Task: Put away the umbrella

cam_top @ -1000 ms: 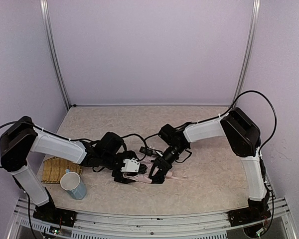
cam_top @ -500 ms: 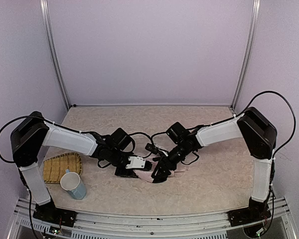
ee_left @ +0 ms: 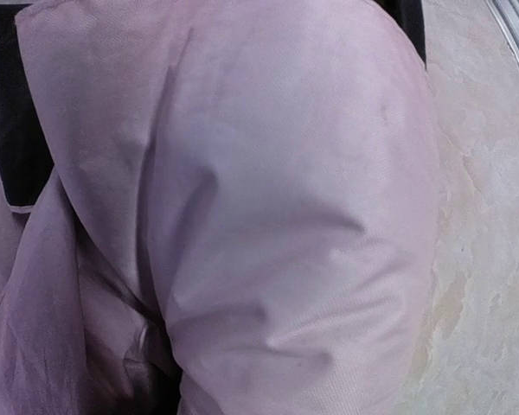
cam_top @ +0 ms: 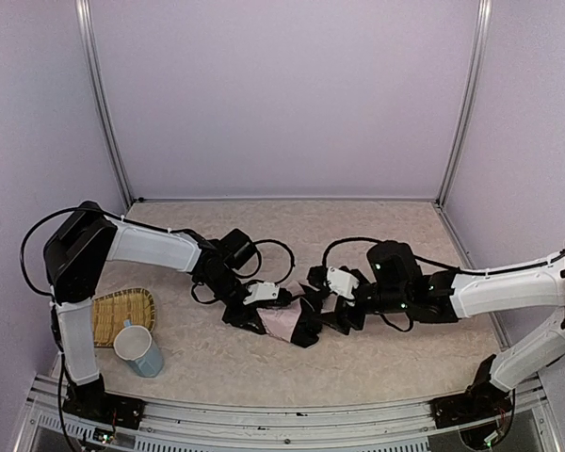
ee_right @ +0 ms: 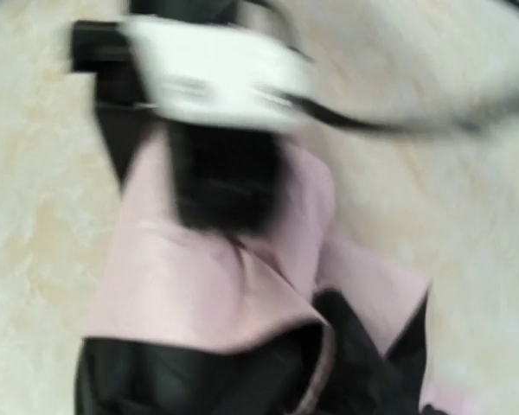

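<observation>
one pale blue mug [cam_top: 138, 350] stands nearest my bases, with one woven tray [cam_top: 122, 311] just behind it. one umbrella [cam_top: 284, 323] lies crumpled on the table [cam_top: 386, 235], well right of the mug, pink fabric up and black lining showing. i have two claws: my left claw [cam_top: 248, 318] is on the umbrella's left end and my right claw [cam_top: 328, 315] at its right end. i cannot tell how wide either stands.

Beige tbl [cam_top: 405, 363] w/ umbrella [cam_top: 284, 325], mug [cam_top: 137, 350], wicker tray [cam_top: 108, 315]

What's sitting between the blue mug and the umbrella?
Nothing. In the top view, only bare table separates the mug from the umbrella.
</observation>
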`<state>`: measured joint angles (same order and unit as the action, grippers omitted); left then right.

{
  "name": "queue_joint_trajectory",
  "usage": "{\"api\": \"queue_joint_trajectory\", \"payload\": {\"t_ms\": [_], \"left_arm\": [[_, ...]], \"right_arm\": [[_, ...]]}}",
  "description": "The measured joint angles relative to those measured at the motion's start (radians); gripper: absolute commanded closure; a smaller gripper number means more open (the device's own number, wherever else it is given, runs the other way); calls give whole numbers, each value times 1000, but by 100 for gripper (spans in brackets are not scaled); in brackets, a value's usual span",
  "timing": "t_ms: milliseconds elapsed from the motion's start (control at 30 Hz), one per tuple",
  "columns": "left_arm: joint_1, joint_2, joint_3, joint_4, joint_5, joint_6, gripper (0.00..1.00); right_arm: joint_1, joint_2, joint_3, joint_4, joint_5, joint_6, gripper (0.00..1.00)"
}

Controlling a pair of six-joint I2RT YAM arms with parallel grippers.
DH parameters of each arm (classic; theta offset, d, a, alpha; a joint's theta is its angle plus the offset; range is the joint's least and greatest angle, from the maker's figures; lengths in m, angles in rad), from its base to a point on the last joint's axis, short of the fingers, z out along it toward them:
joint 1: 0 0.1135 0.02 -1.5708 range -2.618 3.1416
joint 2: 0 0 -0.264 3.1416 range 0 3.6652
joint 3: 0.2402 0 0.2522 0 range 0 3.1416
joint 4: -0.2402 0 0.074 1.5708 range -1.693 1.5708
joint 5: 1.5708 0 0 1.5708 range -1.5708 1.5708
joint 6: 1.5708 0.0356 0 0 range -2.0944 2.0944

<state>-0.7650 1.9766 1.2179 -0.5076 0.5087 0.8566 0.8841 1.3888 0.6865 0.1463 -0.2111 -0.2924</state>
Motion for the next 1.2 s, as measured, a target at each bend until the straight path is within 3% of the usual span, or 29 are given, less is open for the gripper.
{"api": "queue_joint_trajectory", "payload": {"t_ms": [200, 367, 500, 733, 833, 933, 1033, 1133, 1200], "left_arm": [[9, 21, 24, -37, 52, 0, 76], [10, 27, 29, -50, 76, 0, 76], [12, 28, 29, -51, 80, 0, 76], [20, 40, 43, -68, 96, 0, 76], [24, 43, 47, -73, 101, 1, 76], [29, 42, 47, -76, 103, 2, 65], [34, 33, 36, -58, 97, -9, 47], [44, -10, -8, -5, 78, -54, 25], [58, -71, -63, 38, 36, -93, 3]], "right_arm": [[222, 117, 49, 20, 259, -239, 15], [235, 279, 142, 13, 386, -365, 13], [235, 354, 194, -5, 425, -424, 18], [233, 446, 289, -151, 409, -411, 48], [221, 459, 327, -214, 396, -369, 69], [196, 463, 353, -256, 357, -298, 84], [172, 470, 381, -301, 306, -256, 98], [161, 475, 393, -319, 280, -237, 100], [152, 475, 397, -324, 265, -222, 100]]}}
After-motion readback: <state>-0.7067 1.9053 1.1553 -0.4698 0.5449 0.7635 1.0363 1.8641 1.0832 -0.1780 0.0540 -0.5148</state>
